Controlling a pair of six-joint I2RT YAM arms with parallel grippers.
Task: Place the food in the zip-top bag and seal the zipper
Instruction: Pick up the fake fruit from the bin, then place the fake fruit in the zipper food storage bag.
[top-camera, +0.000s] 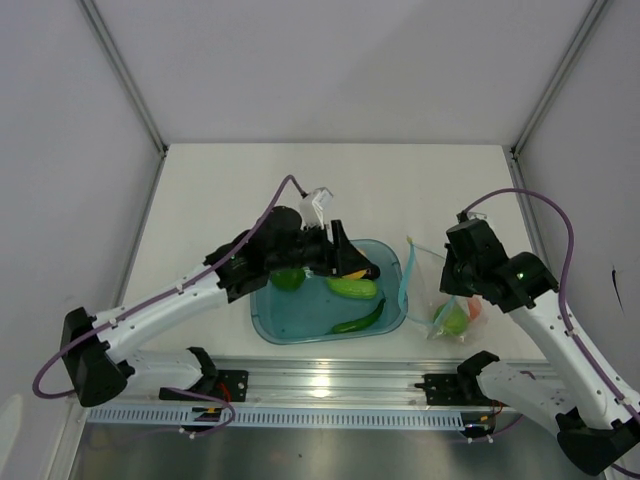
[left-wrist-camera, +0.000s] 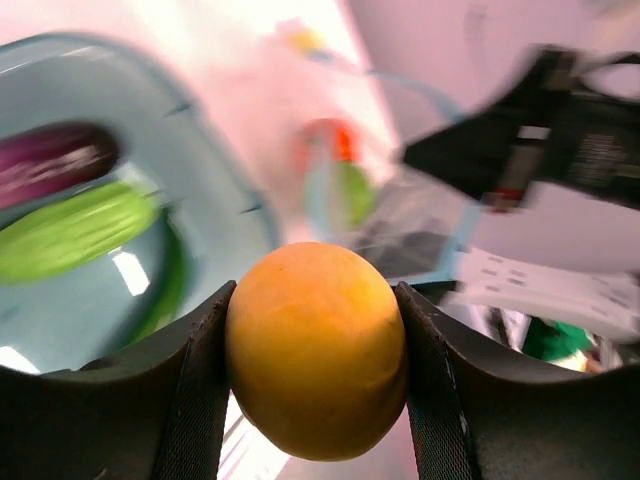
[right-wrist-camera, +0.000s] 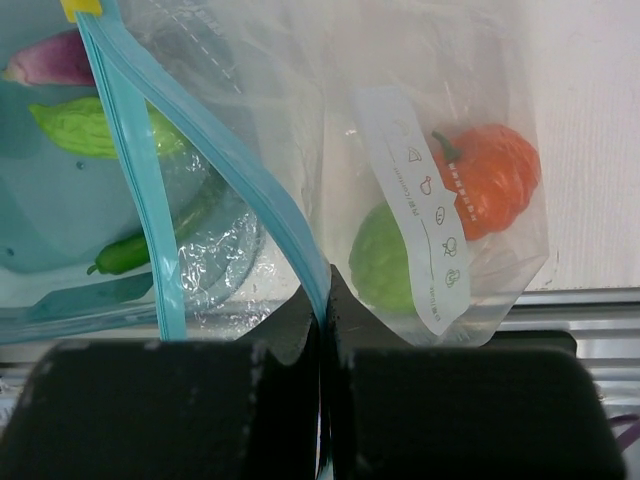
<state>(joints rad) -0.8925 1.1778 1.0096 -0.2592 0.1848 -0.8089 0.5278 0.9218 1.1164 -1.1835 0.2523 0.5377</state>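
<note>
My left gripper (left-wrist-camera: 315, 390) is shut on a yellow-orange round fruit (left-wrist-camera: 314, 348) and holds it above the right part of the blue tub (top-camera: 290, 325); it also shows in the top view (top-camera: 352, 268). My right gripper (right-wrist-camera: 322, 300) is shut on the teal zipper strip (right-wrist-camera: 255, 185) of the clear zip-top bag (right-wrist-camera: 330, 90), holding the mouth open. Inside the bag lie a red tomato (right-wrist-camera: 490, 178) and a green round fruit (right-wrist-camera: 385, 260). The bag (top-camera: 440, 290) hangs right of the tub. In the tub lie a pale green cucumber (top-camera: 355, 288), a dark green chili (top-camera: 360, 320), a green fruit (top-camera: 288, 279) and a purple eggplant (left-wrist-camera: 50, 160).
The metal rail (top-camera: 330, 385) with both arm bases runs along the near table edge. Grey walls enclose the white table (top-camera: 220, 190) on three sides. The bag carries a white label (right-wrist-camera: 420, 200) with printed icons.
</note>
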